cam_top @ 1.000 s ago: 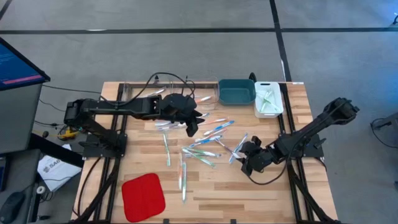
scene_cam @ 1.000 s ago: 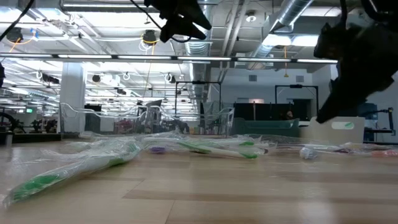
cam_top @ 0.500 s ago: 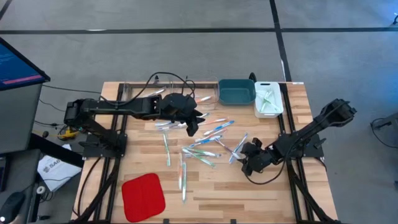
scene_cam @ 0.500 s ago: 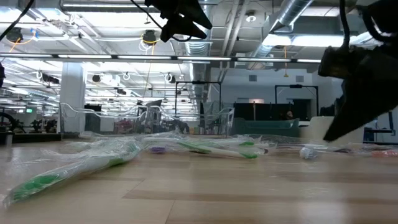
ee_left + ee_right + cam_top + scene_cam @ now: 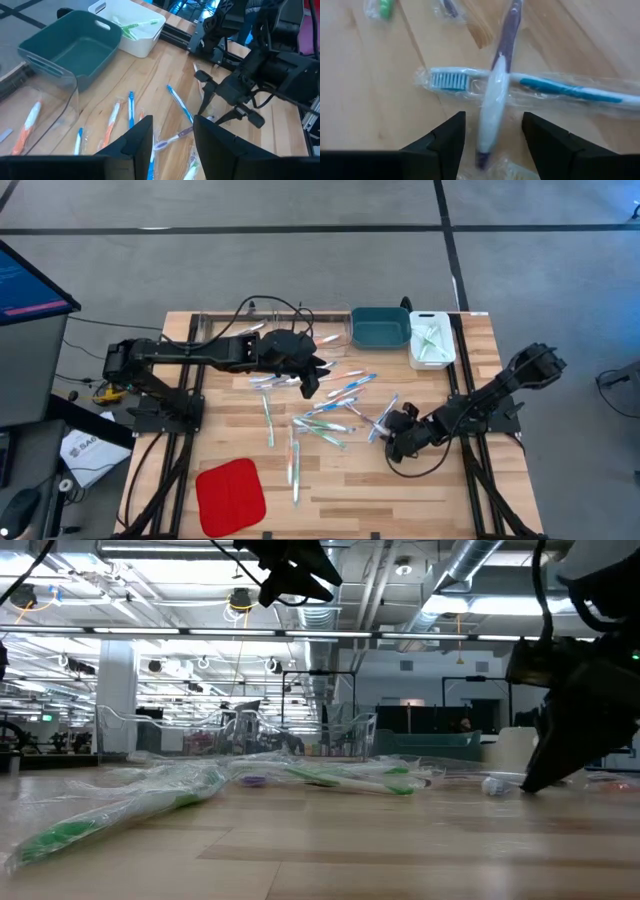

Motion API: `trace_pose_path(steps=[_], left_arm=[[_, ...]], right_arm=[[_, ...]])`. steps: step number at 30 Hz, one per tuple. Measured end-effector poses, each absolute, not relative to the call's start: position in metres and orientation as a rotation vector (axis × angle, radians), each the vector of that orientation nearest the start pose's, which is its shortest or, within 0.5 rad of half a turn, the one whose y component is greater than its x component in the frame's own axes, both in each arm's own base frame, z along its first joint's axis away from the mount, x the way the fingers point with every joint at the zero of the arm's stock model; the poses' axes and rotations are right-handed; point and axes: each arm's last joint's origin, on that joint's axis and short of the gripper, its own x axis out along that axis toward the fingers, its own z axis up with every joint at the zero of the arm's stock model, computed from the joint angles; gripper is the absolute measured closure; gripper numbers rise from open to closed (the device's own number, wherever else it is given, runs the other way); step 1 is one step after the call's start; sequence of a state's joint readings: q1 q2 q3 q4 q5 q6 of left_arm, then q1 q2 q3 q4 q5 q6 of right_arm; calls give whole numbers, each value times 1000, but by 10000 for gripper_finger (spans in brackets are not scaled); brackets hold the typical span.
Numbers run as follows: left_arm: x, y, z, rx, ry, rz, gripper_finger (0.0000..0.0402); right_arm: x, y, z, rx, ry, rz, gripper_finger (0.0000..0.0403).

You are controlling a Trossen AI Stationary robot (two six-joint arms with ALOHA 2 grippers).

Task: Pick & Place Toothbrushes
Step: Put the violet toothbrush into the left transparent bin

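Toothbrushes [image 5: 330, 415] in clear wrappers lie scattered across the middle of the wooden table [image 5: 440, 490], where the right gripper [image 5: 385, 435], fingers apart, straddles a purple-and-white one [image 5: 495, 90] crossing a blue one [image 5: 560, 86], while the left gripper [image 5: 308, 385] hovers, jaws apart and empty, at about eleven o'clock from it.

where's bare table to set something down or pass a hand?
Free: the strip between the red pad and the right gripper along the near edge, past the two toothbrushes side by side; also the wood left of the pad's far side, under the left arm. Crowded: the toothbrushes mid-table, between the left gripper and the right one. The teal bin and white bin fill the far right edge.
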State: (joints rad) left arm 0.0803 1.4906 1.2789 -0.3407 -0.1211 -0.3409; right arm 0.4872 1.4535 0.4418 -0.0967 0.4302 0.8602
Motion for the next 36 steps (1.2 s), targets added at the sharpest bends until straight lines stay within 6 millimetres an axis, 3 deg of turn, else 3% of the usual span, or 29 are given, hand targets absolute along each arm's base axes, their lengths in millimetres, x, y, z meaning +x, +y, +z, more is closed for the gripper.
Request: trace_pose_path(steps=[4, 10, 21, 26, 30, 36], left_arm=[[332, 30, 324, -327, 509, 290, 266], [332, 30, 324, -335, 503, 290, 266], [333, 29, 325, -336, 496, 286, 266], [333, 28, 325, -335, 497, 278, 266], [333, 25, 325, -318, 500, 264, 266], [334, 14, 325, -214, 525, 107, 266]], right_arm=[[195, 89, 99, 296, 942, -378, 223], [195, 89, 110, 305, 947, -350, 255], [203, 87, 122, 302, 1056, -333, 388], [212, 91, 138, 264, 1075, -336, 371], [218, 94, 153, 185, 1098, -311, 388], [227, 97, 176, 110, 1118, -284, 383]])
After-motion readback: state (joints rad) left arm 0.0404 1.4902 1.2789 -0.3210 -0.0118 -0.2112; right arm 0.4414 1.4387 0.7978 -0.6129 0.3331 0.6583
